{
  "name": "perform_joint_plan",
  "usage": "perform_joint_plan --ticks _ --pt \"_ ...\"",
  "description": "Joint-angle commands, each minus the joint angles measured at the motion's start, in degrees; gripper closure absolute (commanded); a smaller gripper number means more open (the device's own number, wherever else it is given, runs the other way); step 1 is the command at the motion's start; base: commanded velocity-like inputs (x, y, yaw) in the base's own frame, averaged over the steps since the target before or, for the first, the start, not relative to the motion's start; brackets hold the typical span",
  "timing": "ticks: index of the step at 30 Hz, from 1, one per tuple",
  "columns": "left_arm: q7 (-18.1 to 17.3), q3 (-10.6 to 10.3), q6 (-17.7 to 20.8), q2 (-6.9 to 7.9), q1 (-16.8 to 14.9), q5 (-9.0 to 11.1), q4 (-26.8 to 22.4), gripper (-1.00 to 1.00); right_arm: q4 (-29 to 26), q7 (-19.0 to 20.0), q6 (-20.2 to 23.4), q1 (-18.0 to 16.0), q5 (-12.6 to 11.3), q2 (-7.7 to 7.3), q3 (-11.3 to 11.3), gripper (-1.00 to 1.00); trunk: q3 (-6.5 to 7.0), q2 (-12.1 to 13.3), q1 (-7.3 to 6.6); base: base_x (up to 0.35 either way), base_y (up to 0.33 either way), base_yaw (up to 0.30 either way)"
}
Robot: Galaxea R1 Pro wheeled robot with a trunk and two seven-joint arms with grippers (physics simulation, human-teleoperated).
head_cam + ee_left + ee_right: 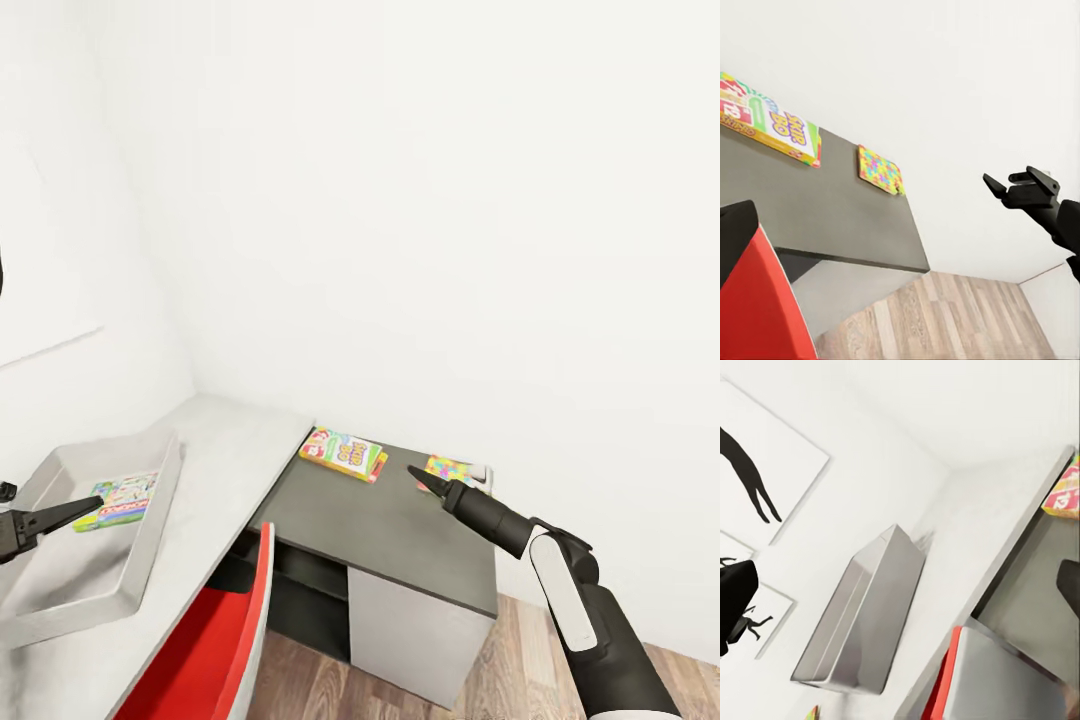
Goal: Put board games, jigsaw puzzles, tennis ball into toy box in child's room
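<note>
In the head view the L-shaped table (390,520) stands in the corner of white walls, with its light grey top at the left and its dark grey top at the right. The toy box (150,540) sits on the light grey part, and one blue board game (120,500) lies flat inside it. The SKIP-BO board game (342,453) lies on the dark grey top near the wall, and a jigsaw puzzle (455,470) lies further right on the same top, close to the wall too. The right gripper (420,477) hovers over the dark top just beside the puzzle; its fingers are spread open and hold nothing. The left gripper (85,508) is over the toy box, near the blue game, its fingers also spread open. A red chair (215,640) stands in front of the table, over the wood-plank floor (520,660). In the right wrist view, black silhouette prints (750,472) hang on the wall behind the toy box (870,615)
</note>
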Motion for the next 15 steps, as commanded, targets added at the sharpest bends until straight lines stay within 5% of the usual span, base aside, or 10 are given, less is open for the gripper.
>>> perform_joint_plan --ticks 1,15 --pt "-0.27 -0.06 0.62 0.03 -0.03 -0.09 -0.02 -1.00 0.01 0.06 0.38 -0.06 -0.21 0.01 -0.06 -1.00 -0.07 -0.12 0.04 -0.001 0.000 -0.241" --pt "-0.27 -0.58 0.57 0.06 -0.03 -0.14 -0.02 -1.00 0.85 0.05 0.07 -0.07 -0.26 0.00 -1.52 -1.00 0.72 -0.12 0.04 -0.001 0.000 -0.241"
